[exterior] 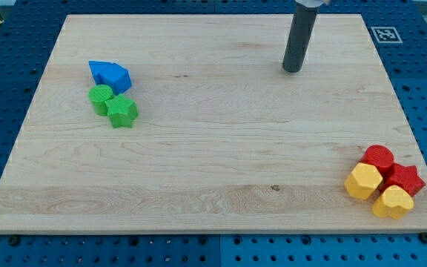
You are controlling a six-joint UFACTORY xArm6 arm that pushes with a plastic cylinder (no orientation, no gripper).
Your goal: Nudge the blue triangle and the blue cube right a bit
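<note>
The blue triangle (96, 70) and the blue cube (115, 76) sit pressed together at the view's upper left of the wooden board (213, 148). The triangle is on the left, partly behind the cube. My tip (293, 70) rests on the board near the view's top, right of centre, far to the right of both blue blocks and touching no block.
A green cylinder (101, 97) and a green star (122, 112) lie just below the blue blocks, touching them. At the view's lower right are a red cylinder (379, 158), a red star (406, 179), a yellow hexagon (364, 181) and a yellow heart (393, 201).
</note>
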